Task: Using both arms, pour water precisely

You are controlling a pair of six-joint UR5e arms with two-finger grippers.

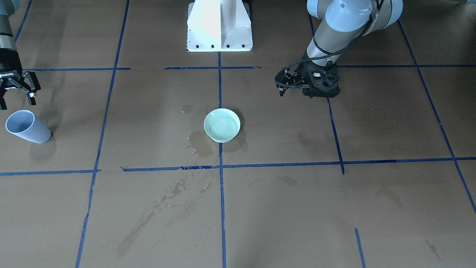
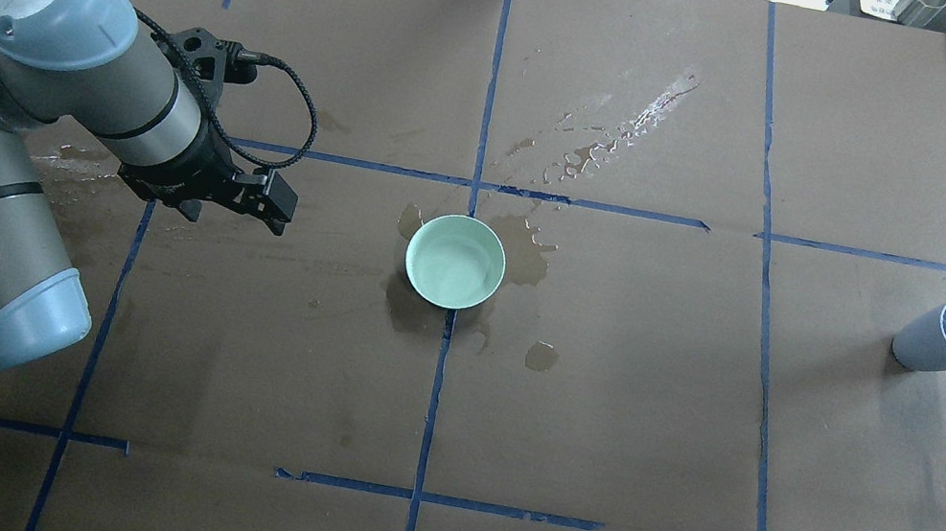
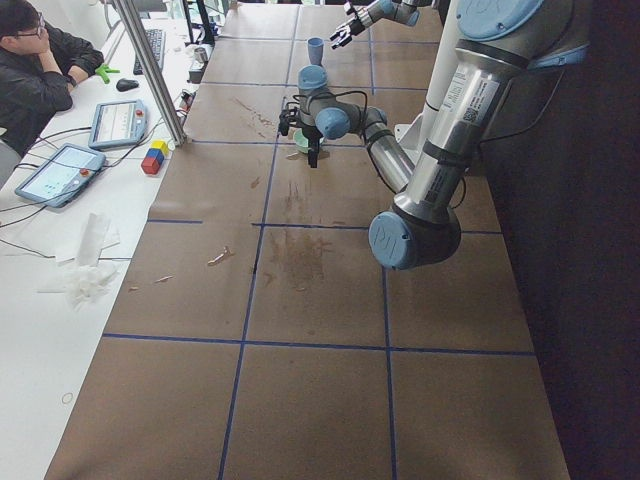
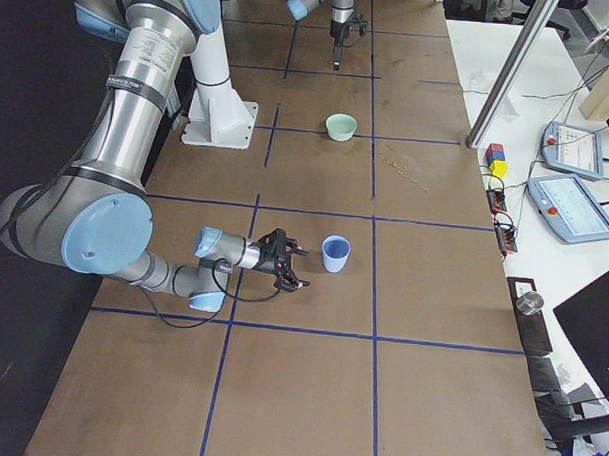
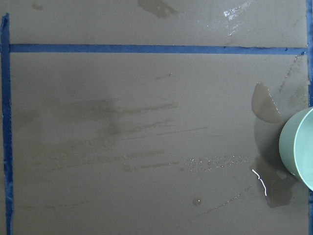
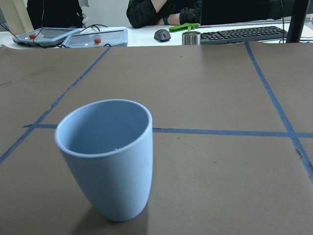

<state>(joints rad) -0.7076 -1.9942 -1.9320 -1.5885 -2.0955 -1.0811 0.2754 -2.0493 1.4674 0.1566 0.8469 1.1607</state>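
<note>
1. The blue cup point(image 1: 26, 126) stands upright on the bench point(image 2: 601, 424), just ahead of my right claw point(image 1: 17, 99). That claw is spread wide, empty and much the nearer.
2. My left claw point(image 2: 260, 204) hovers near the green bowl point(image 2: 454, 260); it is parted wide.
3. The bowl seems to hold water point(image 2: 455, 267); I cannot make out what the cup holds.

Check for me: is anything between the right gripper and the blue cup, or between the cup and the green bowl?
Nothing visible. The right gripper is open, close to the blue cup, with nothing in the gap. From cup to green bowl there are only flat tape lines and wet patches.
</note>
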